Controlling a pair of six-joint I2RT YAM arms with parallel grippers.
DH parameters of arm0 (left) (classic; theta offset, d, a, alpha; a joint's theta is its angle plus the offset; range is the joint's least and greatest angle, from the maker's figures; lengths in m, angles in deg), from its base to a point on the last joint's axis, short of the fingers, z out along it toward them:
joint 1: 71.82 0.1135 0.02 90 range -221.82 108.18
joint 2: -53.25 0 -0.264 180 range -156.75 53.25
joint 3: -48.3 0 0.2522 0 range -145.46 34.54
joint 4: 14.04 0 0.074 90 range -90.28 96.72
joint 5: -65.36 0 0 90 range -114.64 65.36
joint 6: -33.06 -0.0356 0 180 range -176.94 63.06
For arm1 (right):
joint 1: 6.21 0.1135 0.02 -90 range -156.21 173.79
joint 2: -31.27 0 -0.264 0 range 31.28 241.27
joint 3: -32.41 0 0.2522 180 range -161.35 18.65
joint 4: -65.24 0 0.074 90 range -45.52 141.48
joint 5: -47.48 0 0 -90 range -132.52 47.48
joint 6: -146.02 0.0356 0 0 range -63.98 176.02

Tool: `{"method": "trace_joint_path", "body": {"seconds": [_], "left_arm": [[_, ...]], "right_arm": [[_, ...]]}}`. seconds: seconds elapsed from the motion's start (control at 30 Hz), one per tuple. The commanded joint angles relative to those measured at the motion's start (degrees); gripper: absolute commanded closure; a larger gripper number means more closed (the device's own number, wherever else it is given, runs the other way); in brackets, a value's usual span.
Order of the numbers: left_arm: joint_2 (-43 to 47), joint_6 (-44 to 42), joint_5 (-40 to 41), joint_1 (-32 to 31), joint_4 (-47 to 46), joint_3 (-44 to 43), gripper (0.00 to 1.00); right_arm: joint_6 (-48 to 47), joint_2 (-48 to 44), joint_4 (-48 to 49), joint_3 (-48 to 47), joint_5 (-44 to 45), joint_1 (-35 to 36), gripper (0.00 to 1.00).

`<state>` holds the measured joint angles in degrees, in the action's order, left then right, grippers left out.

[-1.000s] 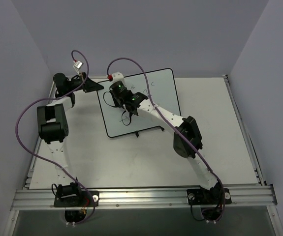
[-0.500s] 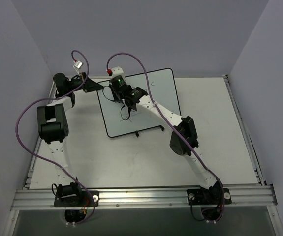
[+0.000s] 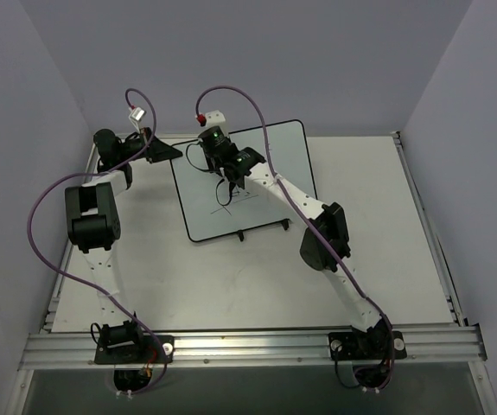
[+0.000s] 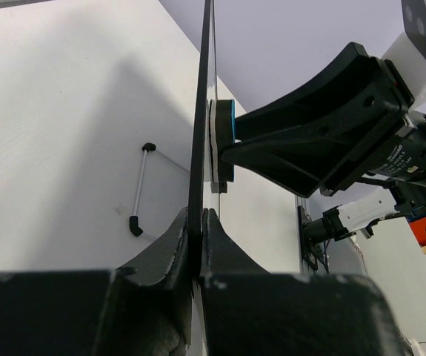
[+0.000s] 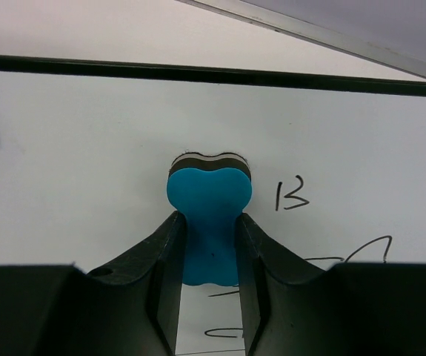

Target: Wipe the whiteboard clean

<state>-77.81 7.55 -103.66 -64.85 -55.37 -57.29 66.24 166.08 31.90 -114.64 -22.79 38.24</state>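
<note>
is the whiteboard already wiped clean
No, a handwritten B shows on the whiteboard right beside the blue eraser.

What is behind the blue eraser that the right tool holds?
The whiteboard, touched by the eraser pad. Black marks show beside it; any writing under the pad is covered.

The glossy white rectangular whiteboard [image 3: 200,212] has a thin black frame and carries black marker scribbles [image 5: 292,195], a "B" among them. The small blue eraser block [image 5: 209,193] has a dark and pale layered pad. My left end effector [image 4: 196,215] and right end effector [image 5: 209,216] are black. My arms [image 3: 291,201] are white with black joints and purple cables [image 3: 41,207]. The tabletop [image 3: 386,216] is white.
</note>
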Motion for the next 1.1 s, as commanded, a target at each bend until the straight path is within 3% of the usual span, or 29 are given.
{"method": "trace_joint_path", "body": {"seconds": [0.0, 0.43, 1.07], "left_arm": [[4.3, -4.9, -0.2, -0.1, -10.0, -0.5, 0.98], [3.9, -3.3, -0.8, 0.0, -12.1, -0.6, 0.98], [3.6, -2.5, -1.4, 0.2, -12.8, -1.1, 0.98]], "right_arm": [[0.2, 0.6, -1.8, -1.1, 5.1, -3.4, 1.0], [0.6, -5.5, 4.2, 9.9, -4.3, -10.8, 1.0], [0.7, -14.2, 11.3, 26.9, -8.0, -22.3, 1.0]]}}
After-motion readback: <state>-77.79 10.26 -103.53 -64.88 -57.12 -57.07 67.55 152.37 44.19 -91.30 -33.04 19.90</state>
